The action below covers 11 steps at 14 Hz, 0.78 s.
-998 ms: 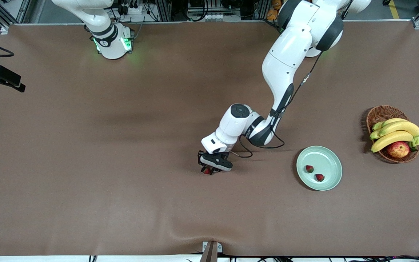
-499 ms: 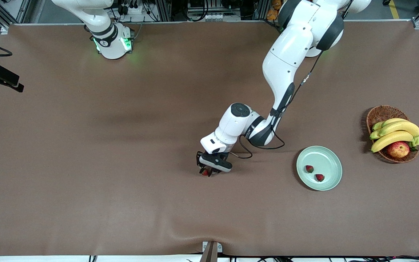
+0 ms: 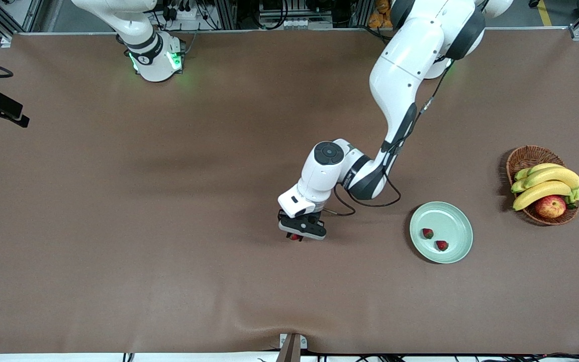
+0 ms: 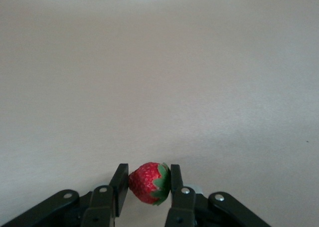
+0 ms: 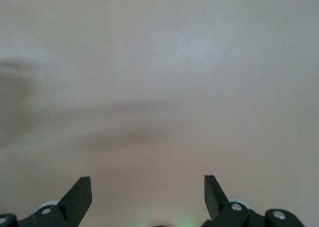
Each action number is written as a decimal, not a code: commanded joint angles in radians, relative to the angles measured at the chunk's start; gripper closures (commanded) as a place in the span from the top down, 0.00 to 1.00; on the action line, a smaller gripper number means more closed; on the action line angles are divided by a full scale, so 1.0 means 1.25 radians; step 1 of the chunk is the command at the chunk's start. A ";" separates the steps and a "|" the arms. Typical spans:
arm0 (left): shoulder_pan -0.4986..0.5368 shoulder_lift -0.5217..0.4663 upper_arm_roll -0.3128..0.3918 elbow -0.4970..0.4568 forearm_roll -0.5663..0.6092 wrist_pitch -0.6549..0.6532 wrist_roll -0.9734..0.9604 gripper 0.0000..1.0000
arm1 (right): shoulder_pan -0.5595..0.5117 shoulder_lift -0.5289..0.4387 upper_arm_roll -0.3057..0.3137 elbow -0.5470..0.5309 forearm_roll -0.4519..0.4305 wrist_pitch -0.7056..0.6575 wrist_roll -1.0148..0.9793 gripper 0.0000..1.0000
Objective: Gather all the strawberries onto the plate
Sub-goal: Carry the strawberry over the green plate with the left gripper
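Observation:
My left gripper [image 3: 295, 236] is shut on a small red strawberry [image 3: 295, 237] with a green leafy top and holds it just over the brown table near its middle. The left wrist view shows the berry [image 4: 148, 182] pinched between the two black fingers [image 4: 118, 179]. The pale mint-green plate [image 3: 454, 220] lies toward the left arm's end of the table, with two more strawberries [image 3: 427, 233] [image 3: 441, 245] in it. My right gripper [image 5: 147, 184] is open and empty over bare table, and that arm waits.
A brown wicker basket [image 3: 524, 155] with yellow bananas [image 3: 546, 182] and a red-yellow apple [image 3: 551, 206] stands beside the plate, closer to the left arm's end of the table. A brown cloth [image 3: 169, 226] covers the table.
My left gripper, with the strawberry in it, has shifted a little toward the plate. The two berries in the plate have not moved.

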 commanded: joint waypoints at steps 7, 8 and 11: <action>0.219 -0.146 -0.105 -0.211 0.013 -0.025 0.211 0.00 | -0.019 0.006 0.012 0.010 0.001 -0.006 -0.001 1.00; 0.274 -0.158 -0.142 -0.235 0.013 -0.025 0.240 0.00 | -0.019 0.006 0.012 0.010 0.001 -0.006 -0.001 1.00; 0.381 -0.221 -0.193 -0.329 0.013 -0.027 0.289 0.14 | -0.019 0.006 0.012 0.009 0.001 -0.007 -0.001 1.00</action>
